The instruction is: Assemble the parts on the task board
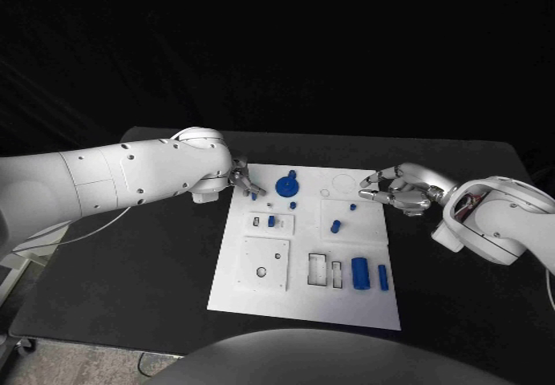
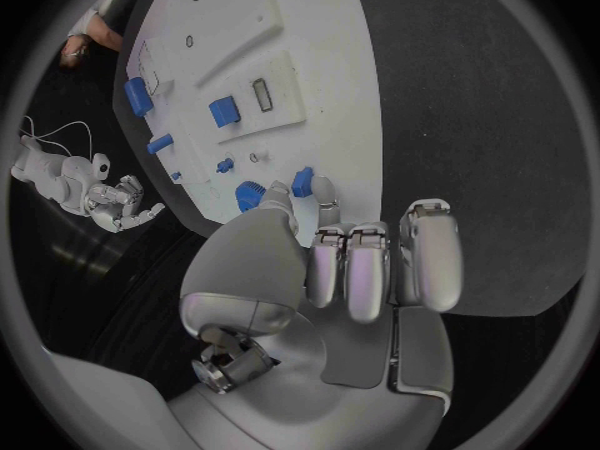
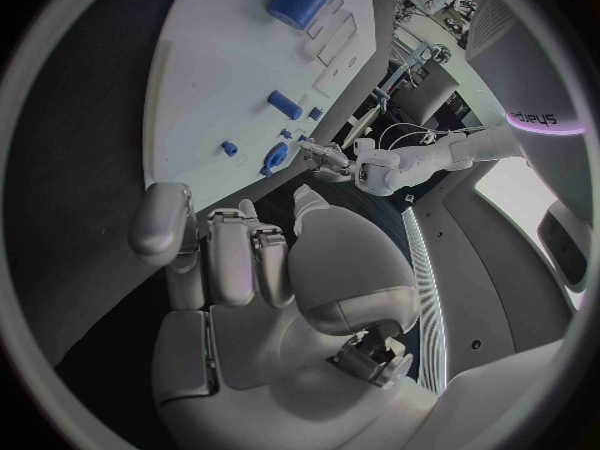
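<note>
Centrally, the white task board (image 1: 303, 309) lay on the black table (image 1: 139, 265), carrying blue parts: a round knobbed piece (image 1: 288, 188) at its far end, a small peg (image 1: 272, 221) mid-left, a short peg mid-right, and two cylinders (image 1: 361, 273) near the right edge. Left hand (image 1: 242, 181) sat at the board's far-left corner, fingertips beside a small blue part (image 2: 301, 180). Right hand (image 1: 393, 191) hovered at the far-right edge, fingers curled and apart, holding nothing.

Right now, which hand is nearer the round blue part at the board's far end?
Left. The left hand has fingertips just beside the round blue part; the right hand hovers at the task board's opposite edge, farther off.
</note>
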### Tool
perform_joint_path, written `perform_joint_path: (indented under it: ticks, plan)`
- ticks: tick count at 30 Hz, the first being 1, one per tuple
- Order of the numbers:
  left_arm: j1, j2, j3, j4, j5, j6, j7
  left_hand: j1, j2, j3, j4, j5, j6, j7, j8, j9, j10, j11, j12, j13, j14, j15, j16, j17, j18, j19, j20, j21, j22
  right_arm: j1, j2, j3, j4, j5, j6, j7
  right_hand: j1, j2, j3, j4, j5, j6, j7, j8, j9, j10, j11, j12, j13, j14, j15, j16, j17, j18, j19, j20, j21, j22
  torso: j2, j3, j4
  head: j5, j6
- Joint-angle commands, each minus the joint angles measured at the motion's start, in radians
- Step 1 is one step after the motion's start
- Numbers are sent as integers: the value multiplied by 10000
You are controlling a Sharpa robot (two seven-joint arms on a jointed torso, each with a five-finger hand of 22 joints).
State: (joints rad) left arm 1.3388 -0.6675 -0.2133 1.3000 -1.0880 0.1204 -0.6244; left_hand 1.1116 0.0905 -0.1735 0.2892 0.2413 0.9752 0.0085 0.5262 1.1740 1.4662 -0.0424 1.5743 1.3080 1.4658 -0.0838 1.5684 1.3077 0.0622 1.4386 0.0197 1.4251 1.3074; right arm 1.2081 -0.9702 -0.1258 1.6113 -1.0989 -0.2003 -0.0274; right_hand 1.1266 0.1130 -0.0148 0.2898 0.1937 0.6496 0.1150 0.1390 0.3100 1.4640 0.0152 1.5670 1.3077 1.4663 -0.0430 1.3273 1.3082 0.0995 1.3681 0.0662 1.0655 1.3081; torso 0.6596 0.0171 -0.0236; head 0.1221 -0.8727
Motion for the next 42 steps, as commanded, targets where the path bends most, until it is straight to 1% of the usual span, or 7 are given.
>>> perform_joint_path:
  ticks: [1,6,15,18,29,39,42]
  plan:
    - [-6,32,4,-18,-42,-103,153,83,28,-74,3,138,-79,15,35,20,1046,-96,-35,2628,1050,-82,24,2631,-91,-52,26,-59,1087,-6,0,0,20,-22,110,76,97,11,10,-46,28,87,-17,57,-12,1044,80,23,2616,186,41,-51,1006,71,-57,41,-44,573,2,5,4,16,1]
    - [-10,33,4,-19,-46,-153,208,234,109,-125,2,647,-114,15,-29,48,1046,-94,-35,2628,1050,-80,24,2631,-87,-67,28,-83,1094,-6,-1,0,16,-22,135,57,117,10,13,-51,36,92,-14,60,-13,1042,81,22,2615,184,43,-58,1001,72,-57,41,-49,574,-4,2,8,27,1]
    - [-12,36,4,-38,-23,-125,258,806,126,-75,-36,1795,-146,-5,-212,23,1046,-106,-35,2628,1050,-86,24,2631,-81,-85,24,-120,1119,-6,10,0,1,-20,167,36,139,16,16,-45,40,108,-10,69,-15,1037,84,19,2612,184,45,-54,1002,72,-55,42,-51,577,-9,8,5,43,1]
    - [-12,46,4,-47,-20,-93,284,1088,102,3,-32,2270,-152,-17,-294,0,1046,-117,-35,2628,1050,-92,24,2631,-77,-99,18,-141,1125,-6,12,0,-19,-18,166,36,136,21,14,-35,36,116,-9,74,-15,1036,85,18,2612,183,46,-57,1000,72,-56,42,-56,576,-6,10,2,50,1]
    - [-14,88,4,-61,-11,165,242,1452,20,127,-33,2725,-166,-12,-479,-90,1046,-113,-35,2628,1050,-89,24,2631,-63,-148,18,-206,1110,-6,5,0,-39,-20,171,10,133,29,10,-22,30,130,-6,82,-16,1042,88,22,2615,186,48,-49,1004,71,-53,43,-53,579,-7,11,0,55,1]
    - [-20,90,4,-58,-2,246,222,1997,-234,402,-81,3592,-98,-31,-683,-191,1046,-129,-35,2628,1050,-100,24,2631,-64,-149,10,-226,1153,-6,13,0,-72,-23,178,-30,147,37,16,-25,35,142,-2,88,-16,1036,89,18,2611,184,49,-53,1001,71,-53,44,-57,580,-3,7,4,50,1]
    - [-21,95,4,-57,-1,272,205,2147,-317,545,-70,3952,-69,-39,-733,-208,1046,-137,-35,2628,1050,-107,24,2631,-63,-147,3,-233,1168,-6,11,0,-86,-24,170,-38,163,44,21,-29,39,149,1,92,-18,1032,91,16,2609,183,50,-55,999,72,-54,44,-63,579,-1,3,5,58,1]
